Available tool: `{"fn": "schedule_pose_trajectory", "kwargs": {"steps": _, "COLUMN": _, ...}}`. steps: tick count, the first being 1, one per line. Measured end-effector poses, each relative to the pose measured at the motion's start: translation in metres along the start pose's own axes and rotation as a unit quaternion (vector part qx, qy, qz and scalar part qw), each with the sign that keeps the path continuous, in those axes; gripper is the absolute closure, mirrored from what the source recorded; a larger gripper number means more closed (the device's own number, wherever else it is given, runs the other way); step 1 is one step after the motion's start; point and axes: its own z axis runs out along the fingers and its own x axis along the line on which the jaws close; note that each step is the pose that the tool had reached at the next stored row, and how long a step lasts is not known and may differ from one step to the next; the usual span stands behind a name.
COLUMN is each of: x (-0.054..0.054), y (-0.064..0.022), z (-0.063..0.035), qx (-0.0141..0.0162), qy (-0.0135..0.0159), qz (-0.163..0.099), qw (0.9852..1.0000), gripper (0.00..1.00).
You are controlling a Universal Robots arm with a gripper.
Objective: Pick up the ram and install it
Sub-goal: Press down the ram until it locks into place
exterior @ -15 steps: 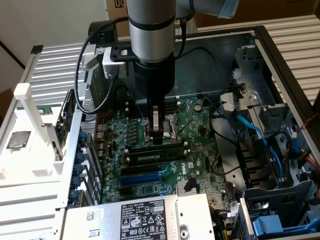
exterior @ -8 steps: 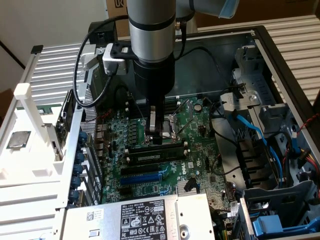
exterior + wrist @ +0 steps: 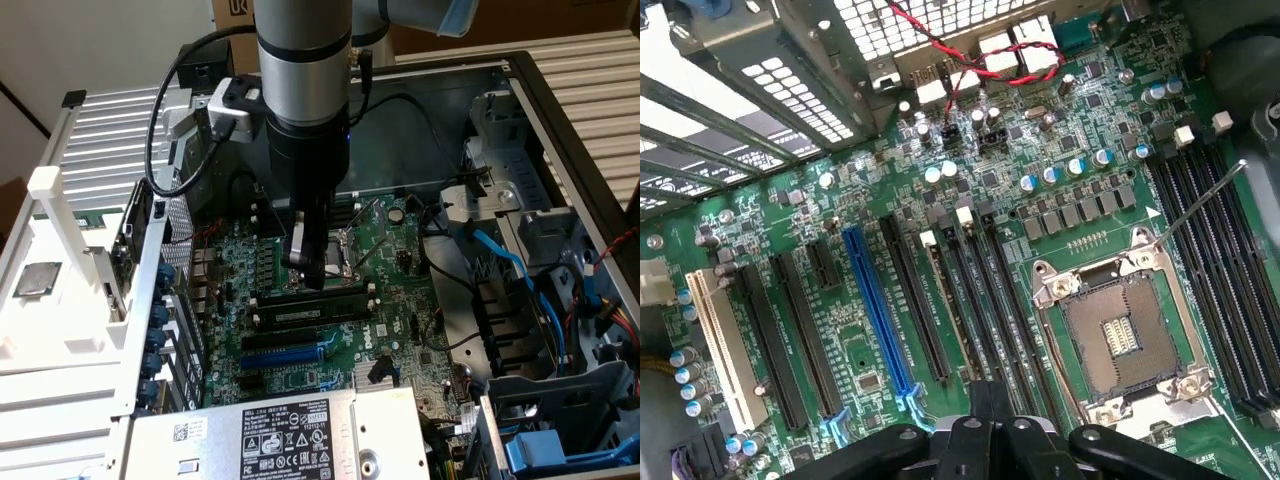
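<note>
We found the ram [image 3: 310,312] standing upright in a memory slot [image 3: 305,297] just beside the CPU socket [image 3: 345,255], apparently seated, its label strip facing sideways. The gripper [image 3: 312,272] stood just above it, jaws together, holding nothing, probably to press the stick home. The blue expansion slot [image 3: 285,355] lay nearby.

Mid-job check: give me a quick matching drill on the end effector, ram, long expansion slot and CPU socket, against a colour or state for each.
Things:
1. end effector
2. ram
3. long expansion slot
4. CPU socket

Colour or state:
A. blue
B. silver metal frame
C. shut
D. dark with a pale label strip

Pairs: 1-C, 2-D, 3-A, 4-B
</note>
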Motion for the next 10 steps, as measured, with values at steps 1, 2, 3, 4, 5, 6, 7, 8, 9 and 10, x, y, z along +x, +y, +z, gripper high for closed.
{"fn": "schedule_pose_trajectory", "kwargs": {"steps": 1, "x": 0.0001, "y": 0.0, "z": 0.0, "qx": -0.0001, "qy": 0.0003, "qz": 0.012, "qw": 0.9999, "gripper": 0.9}}
{"fn": "schedule_pose_trajectory", "kwargs": {"steps": 2, "x": 0.0, "y": 0.0, "z": 0.0001, "qx": -0.0001, "qy": 0.0006, "qz": 0.025, "qw": 0.9997, "gripper": 0.9}}
{"fn": "schedule_pose_trajectory", "kwargs": {"steps": 3, "x": 0.0, "y": 0.0, "z": 0.0001, "qx": -0.0002, "qy": 0.0008, "qz": 0.038, "qw": 0.9993, "gripper": 0.9}}
{"fn": "schedule_pose_trajectory", "kwargs": {"steps": 4, "x": 0.0, "y": 0.0, "z": 0.0003, "qx": -0.0003, "qy": 0.0011, "qz": 0.057, "qw": 0.9984, "gripper": 0.9}}
{"fn": "schedule_pose_trajectory", "kwargs": {"steps": 5, "x": 0.0, "y": 0.0, "z": 0.0003, "qx": -0.0003, "qy": 0.0012, "qz": 0.063, "qw": 0.998, "gripper": 0.9}}
{"fn": "schedule_pose_trajectory", "kwargs": {"steps": 6, "x": 0.0, "y": 0.0, "z": 0.0004, "qx": -0.0003, "qy": 0.0015, "qz": 0.076, "qw": 0.9971, "gripper": 0.9}}
{"fn": "schedule_pose_trajectory", "kwargs": {"steps": 7, "x": 0.0, "y": 0.0, "z": 0.0006, "qx": -0.0002, "qy": 0.0018, "qz": 0.089, "qw": 0.996, "gripper": 0.9}}
{"fn": "schedule_pose_trajectory", "kwargs": {"steps": 8, "x": 0.0, "y": -0.0001, "z": 0.0007, "qx": 0.0, "qy": 0.0022, "qz": 0.101, "qw": 0.9949, "gripper": 0.9}}
{"fn": "schedule_pose_trajectory", "kwargs": {"steps": 9, "x": 0.0, "y": -0.0001, "z": 0.0008, "qx": 0.0001, "qy": 0.0025, "qz": 0.108, "qw": 0.9942, "gripper": 0.9}}
{"fn": "schedule_pose_trajectory", "kwargs": {"steps": 10, "x": 0.0, "y": 0.0, "z": 0.0009, "qx": 0.0002, "qy": 0.0028, "qz": 0.114, "qw": 0.9935, "gripper": 0.9}}
